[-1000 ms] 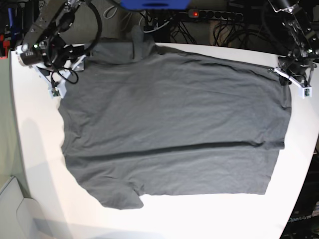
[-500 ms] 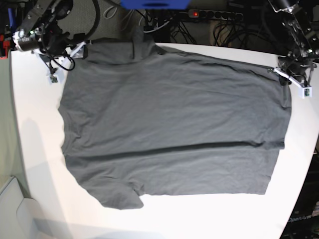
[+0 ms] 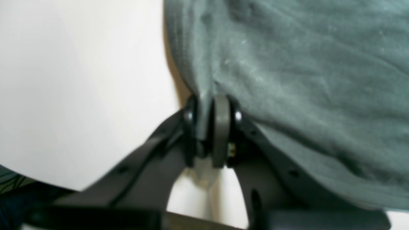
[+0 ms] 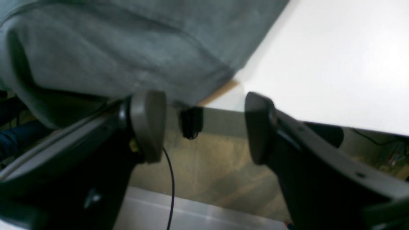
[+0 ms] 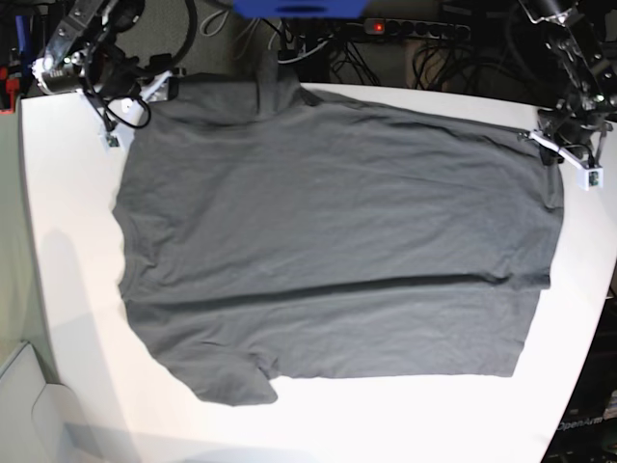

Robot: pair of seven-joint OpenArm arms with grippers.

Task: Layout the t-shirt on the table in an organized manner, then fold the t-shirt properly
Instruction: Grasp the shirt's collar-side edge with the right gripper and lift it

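The dark grey t-shirt (image 5: 337, 241) lies spread flat on the white table (image 5: 58, 241), with one sleeve at the near left and the other hanging over the far edge. At the shirt's far right corner my left gripper (image 5: 551, 145) is shut on the t-shirt; the left wrist view shows the cloth edge (image 3: 303, 64) pinched in my left gripper (image 3: 207, 127). My right gripper (image 5: 132, 114) hovers at the far left corner. It stands open in the right wrist view (image 4: 204, 127), nothing between its fingers, with the shirt (image 4: 127, 48) just ahead of it.
Behind the table's far edge run cables and a power strip (image 5: 415, 29) with a red light. A blue object (image 5: 299, 8) sits at the top middle. A pale grey bin (image 5: 29, 405) stands off the table's near left corner. Floor shows under the right gripper.
My right gripper has drawn back from the shirt's left edge toward the far left corner. The left gripper and the shirt have not moved.
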